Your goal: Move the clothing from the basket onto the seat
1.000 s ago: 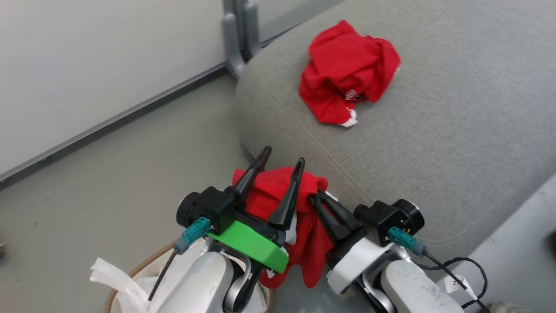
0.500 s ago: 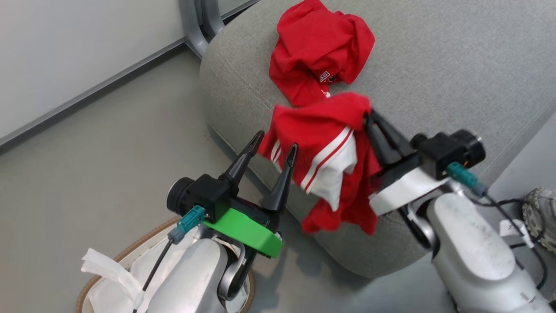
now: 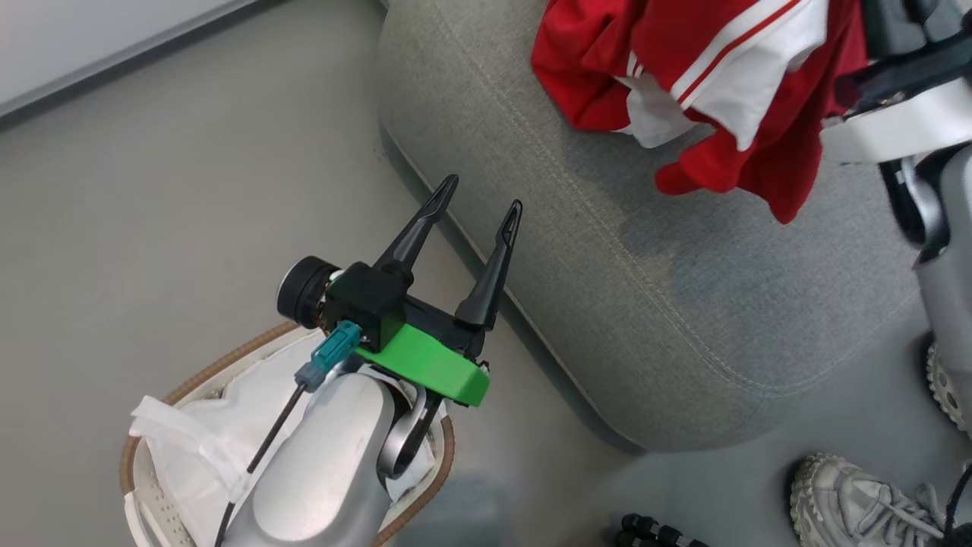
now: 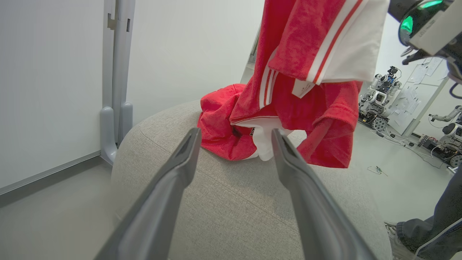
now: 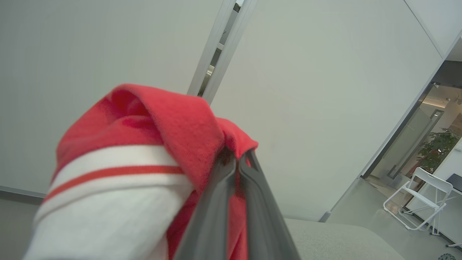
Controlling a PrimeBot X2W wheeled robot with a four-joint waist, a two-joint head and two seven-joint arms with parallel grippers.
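Note:
One red and white piece of clothing (image 3: pixel 729 68) hangs over the grey seat (image 3: pixel 607 273), pinched at its top by my right gripper (image 5: pixel 236 156), which is shut on it. In the left wrist view that hanging clothing (image 4: pixel 310 54) dangles just above a second red piece (image 4: pixel 220 126) lying crumpled on the seat (image 4: pixel 234 206). My left gripper (image 3: pixel 484 192) stands open and holds nothing, beside the seat's front corner and above the basket (image 3: pixel 190 384). Inside the basket only the white liner (image 3: pixel 197 433) shows; my left forearm hides much of it.
A person's grey shoe (image 3: pixel 858 494) stands on the floor by the seat's near corner, with a trouser leg (image 4: pixel 433 224) at the right. A grey post (image 4: pixel 115 90) rises against the wall behind the seat. Bare floor (image 3: pixel 152 228) lies to the left.
The head camera has swung down and right. My right gripper has lifted the clothing out from beside the basket and carried it up over the seat. The left gripper stays open.

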